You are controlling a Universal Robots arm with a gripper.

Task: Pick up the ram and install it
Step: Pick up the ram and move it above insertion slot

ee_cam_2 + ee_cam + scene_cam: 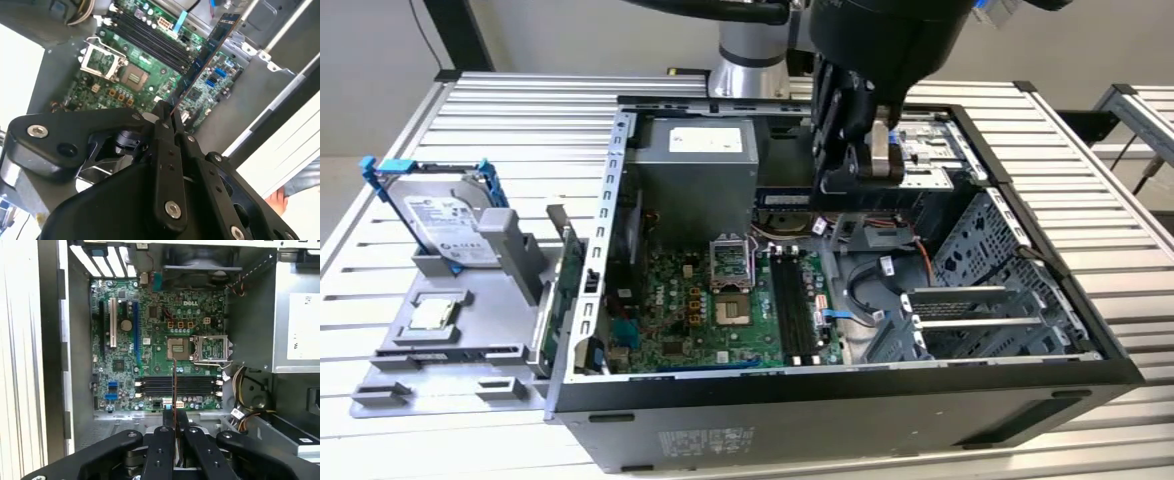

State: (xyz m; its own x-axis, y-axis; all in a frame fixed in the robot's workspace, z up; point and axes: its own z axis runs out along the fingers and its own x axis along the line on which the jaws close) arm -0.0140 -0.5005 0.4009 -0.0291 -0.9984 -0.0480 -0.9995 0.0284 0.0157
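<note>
The slatted metal table (520,100) carried an open computer case (854,420) lying on its side, with a hard drive (447,220) parked on a tray at the exterior view's left. You had the gripper (854,165) above the case, its fingers closed tight on the ram (781,197), which hung clear of the motherboard (150,340) and touched nothing else. In both wrist views the ram (207,50) appeared to lie across the run of the memory slots (177,385), not along it. Lowered in that attitude, the stick would likely have bridged the slots and loaded its contact edge. The grip looked narrow and set on one long edge, so any side contact with the cables (240,390) or the drive cage (987,250) could have twisted the stick in the pads. A small tilt at entry could have jammed one end against a slot latch. Whether the latches stood open could not be told.
</note>
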